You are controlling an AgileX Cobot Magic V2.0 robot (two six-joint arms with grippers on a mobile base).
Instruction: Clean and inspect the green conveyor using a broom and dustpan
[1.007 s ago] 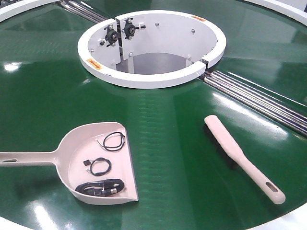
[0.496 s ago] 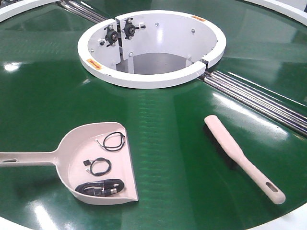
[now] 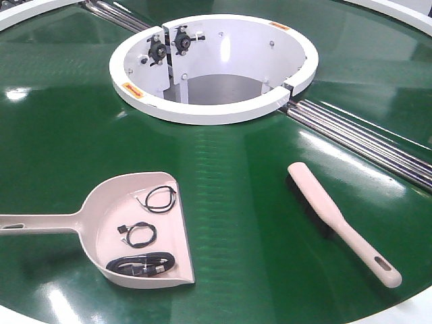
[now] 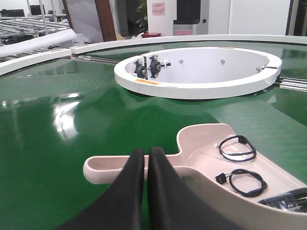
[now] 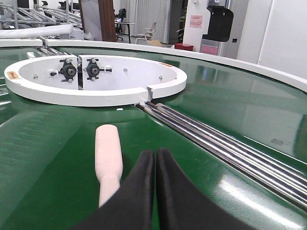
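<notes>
The green conveyor [image 3: 223, 169] fills the front view, with its white ring opening [image 3: 216, 111] at the back. On the left lies the pink-beige dustpan [image 3: 128, 202], handle pointing left, with black cable coils [image 3: 142, 234] inside it. The broom [image 3: 337, 219] lies on the right, handle toward the front edge. Neither gripper shows in the front view. My left gripper [image 4: 146, 152] is shut with nothing in it, hovering over the dustpan handle [image 4: 108, 168]. My right gripper [image 5: 155, 153] is shut and empty, just right of the broom [image 5: 108, 155].
Steel roller rails [image 3: 364, 138] run diagonally from the ring to the right edge, and more [image 3: 111, 13] lead off at the back left. The white rim [image 3: 405, 312] borders the belt at the front right. Racks and doors stand beyond the conveyor [image 5: 144, 19].
</notes>
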